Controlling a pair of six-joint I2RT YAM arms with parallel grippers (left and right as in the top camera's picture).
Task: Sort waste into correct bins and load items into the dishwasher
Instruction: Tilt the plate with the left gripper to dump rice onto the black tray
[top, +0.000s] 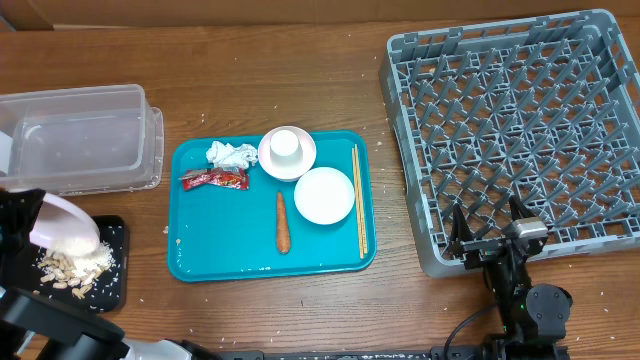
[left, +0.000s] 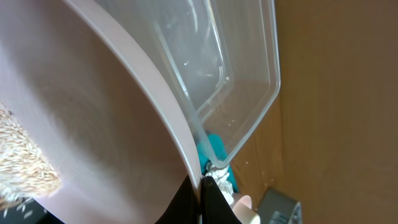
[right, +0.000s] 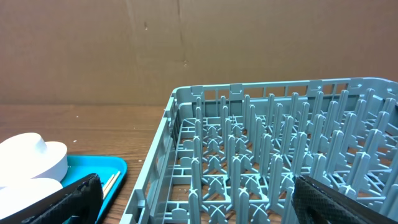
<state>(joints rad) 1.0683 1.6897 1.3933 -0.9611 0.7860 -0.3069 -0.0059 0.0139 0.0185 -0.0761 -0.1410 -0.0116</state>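
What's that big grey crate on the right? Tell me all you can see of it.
The dish rack is a large square grey plastic crate with open-work walls, a lattice floor and rows of upright pegs. It sits flat on the wooden table, right of the teal tray and apart from it, holding no dishes. The right gripper is open at its near edge; contact is unclear.

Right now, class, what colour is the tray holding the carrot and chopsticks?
The tray is teal, a blue-green; the overhead view shows it best.
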